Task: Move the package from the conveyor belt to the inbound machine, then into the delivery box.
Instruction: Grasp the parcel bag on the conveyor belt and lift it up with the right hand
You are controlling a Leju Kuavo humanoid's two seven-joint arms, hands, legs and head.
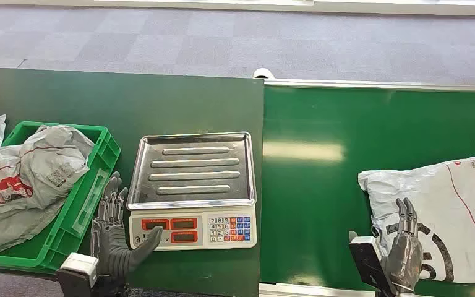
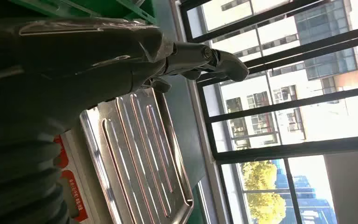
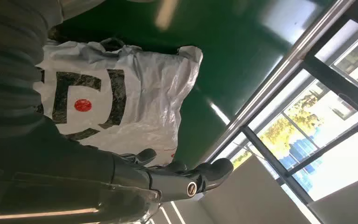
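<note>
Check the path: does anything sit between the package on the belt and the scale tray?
Nothing visible does. Bare green belt separates the package from the empty scale tray. The right hand is over the package's near edge.

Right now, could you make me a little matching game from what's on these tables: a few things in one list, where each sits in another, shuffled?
Things:
1. white package
2. scale
3. green crate
4. left hand

Places:
A. between crate and scale
B. on the conveyor belt, under the right hand
C. at the table's left end, holding grey bags
D. middle of the table, tray bare

Pairs: 1-B, 2-D, 3-C, 4-A
</note>
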